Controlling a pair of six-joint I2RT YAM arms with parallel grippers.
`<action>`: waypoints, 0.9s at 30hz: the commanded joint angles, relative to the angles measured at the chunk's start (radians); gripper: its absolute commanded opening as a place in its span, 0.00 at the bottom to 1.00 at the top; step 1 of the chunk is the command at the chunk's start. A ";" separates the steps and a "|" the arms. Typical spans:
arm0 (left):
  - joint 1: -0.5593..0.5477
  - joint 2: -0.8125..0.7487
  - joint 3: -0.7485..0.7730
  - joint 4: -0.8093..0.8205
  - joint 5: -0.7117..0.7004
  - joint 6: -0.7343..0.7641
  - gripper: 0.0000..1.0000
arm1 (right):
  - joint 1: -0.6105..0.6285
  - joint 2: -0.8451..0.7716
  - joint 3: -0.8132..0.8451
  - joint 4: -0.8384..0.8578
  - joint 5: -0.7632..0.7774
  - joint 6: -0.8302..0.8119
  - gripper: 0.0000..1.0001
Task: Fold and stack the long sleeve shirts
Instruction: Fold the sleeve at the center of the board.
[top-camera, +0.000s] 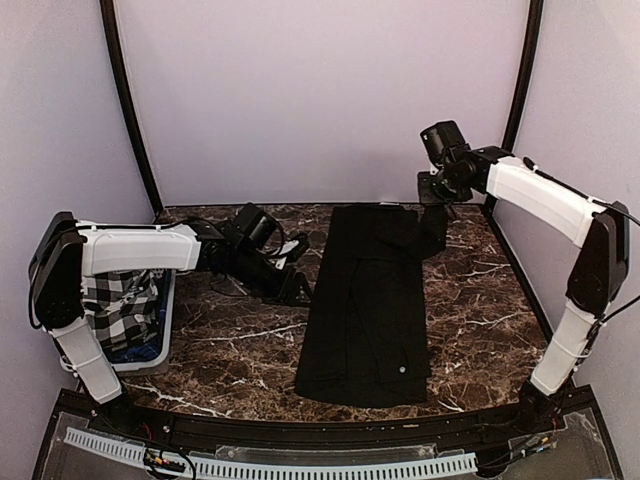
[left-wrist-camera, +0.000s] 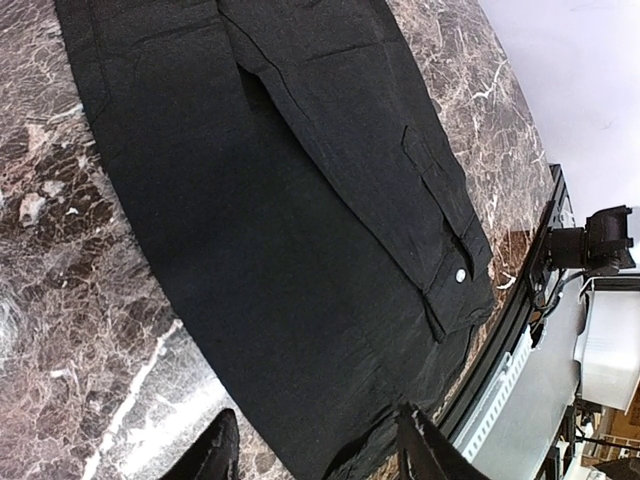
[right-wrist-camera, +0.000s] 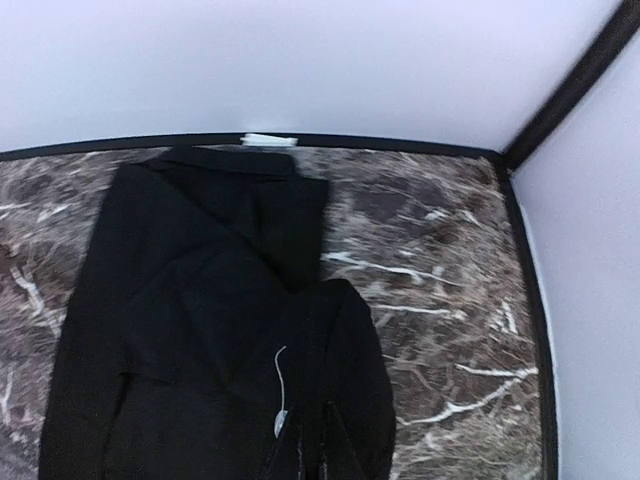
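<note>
A plain black long sleeve shirt (top-camera: 365, 300) lies on the marble table as a long narrow strip, with a pale button (top-camera: 402, 368) near its front end. My left gripper (top-camera: 300, 292) is low at the shirt's left edge. In the left wrist view it (left-wrist-camera: 320, 460) is open and empty, its fingers (left-wrist-camera: 215, 455) astride the shirt's edge (left-wrist-camera: 300, 250). My right gripper (top-camera: 438, 205) is at the far right corner, shut on a fold of the shirt and lifting it. In the right wrist view it (right-wrist-camera: 318, 455) pinches black cloth (right-wrist-camera: 340, 340) next to a white thread.
A basket (top-camera: 165, 325) at the table's left edge holds a black-and-white checked cloth (top-camera: 120, 305) under my left arm. White walls close the back and sides. A white slatted rail (top-camera: 300, 465) runs along the front edge.
</note>
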 joint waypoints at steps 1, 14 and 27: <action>0.011 -0.033 -0.016 0.009 -0.024 -0.017 0.52 | 0.161 0.034 0.021 0.119 -0.143 -0.105 0.00; 0.038 -0.069 -0.074 0.016 -0.040 -0.039 0.52 | 0.342 0.195 -0.111 0.217 -0.585 -0.031 0.00; 0.039 -0.038 -0.091 0.087 0.036 -0.049 0.63 | 0.371 0.073 -0.265 0.222 -0.583 0.001 0.53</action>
